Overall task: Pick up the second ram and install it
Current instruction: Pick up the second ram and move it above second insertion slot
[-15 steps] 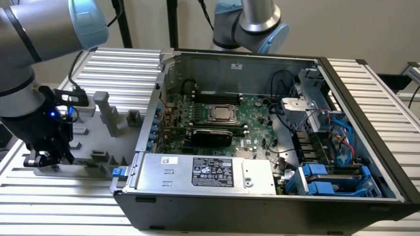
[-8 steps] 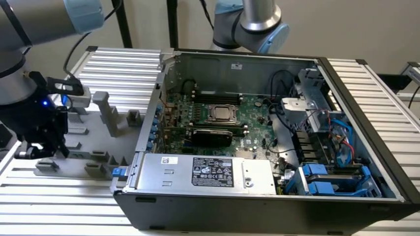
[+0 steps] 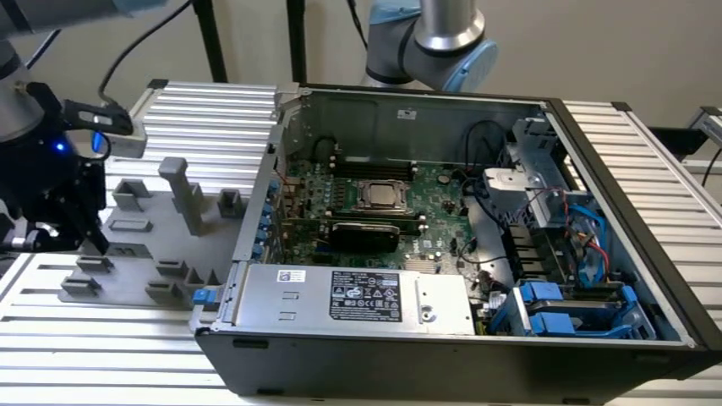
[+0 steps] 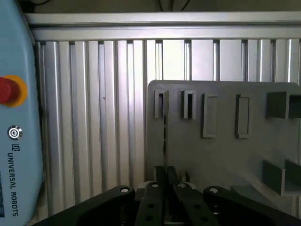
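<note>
**At the fixture plate: stick in the grip**

On the exterior view's left, nearest, the end effector [image 3: 81,241] hangs over the grey fixture plate [image 3: 147,245]. It is closed on the second ram [image 4: 164,136], a thin stick seen edge-on between its jaws.

Handling, as judged: keep the stick upright and square, grip firm, no twist against the fixture walls.

To the right: open computer case [image 3: 451,355], motherboard [image 3: 429,199] exposed.

Beneath all: ribbed aluminium surface [image 3: 101,338].

Far side: plain pale wall [image 3: 587,51].

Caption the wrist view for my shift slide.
Gripper closed on the second ram, seen edge-on, with the grey fixture plate beyond.
</note>
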### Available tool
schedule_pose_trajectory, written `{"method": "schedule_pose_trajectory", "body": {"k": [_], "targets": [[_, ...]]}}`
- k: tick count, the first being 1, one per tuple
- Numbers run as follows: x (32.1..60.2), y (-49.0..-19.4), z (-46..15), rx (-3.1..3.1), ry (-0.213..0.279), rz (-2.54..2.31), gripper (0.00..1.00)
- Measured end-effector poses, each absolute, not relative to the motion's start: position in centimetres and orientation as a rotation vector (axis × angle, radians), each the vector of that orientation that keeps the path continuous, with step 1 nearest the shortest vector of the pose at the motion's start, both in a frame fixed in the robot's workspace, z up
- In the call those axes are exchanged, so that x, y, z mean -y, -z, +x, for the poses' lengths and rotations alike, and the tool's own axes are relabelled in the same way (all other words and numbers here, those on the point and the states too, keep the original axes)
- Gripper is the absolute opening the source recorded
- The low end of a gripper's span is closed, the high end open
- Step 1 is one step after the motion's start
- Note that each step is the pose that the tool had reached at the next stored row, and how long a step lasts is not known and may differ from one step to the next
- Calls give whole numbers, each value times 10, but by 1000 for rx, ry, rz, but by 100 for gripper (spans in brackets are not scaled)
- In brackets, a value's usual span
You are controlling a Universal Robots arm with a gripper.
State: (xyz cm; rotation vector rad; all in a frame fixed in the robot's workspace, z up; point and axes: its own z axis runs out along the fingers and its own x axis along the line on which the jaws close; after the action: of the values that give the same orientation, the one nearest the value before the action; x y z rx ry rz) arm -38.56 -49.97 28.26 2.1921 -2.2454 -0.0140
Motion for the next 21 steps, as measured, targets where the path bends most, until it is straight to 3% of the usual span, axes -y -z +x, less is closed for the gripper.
{"method": "schedule_pose_trajectory", "body": {"k": [21], "targets": [[497,-362,-322,2241,15,2196,14]]}}
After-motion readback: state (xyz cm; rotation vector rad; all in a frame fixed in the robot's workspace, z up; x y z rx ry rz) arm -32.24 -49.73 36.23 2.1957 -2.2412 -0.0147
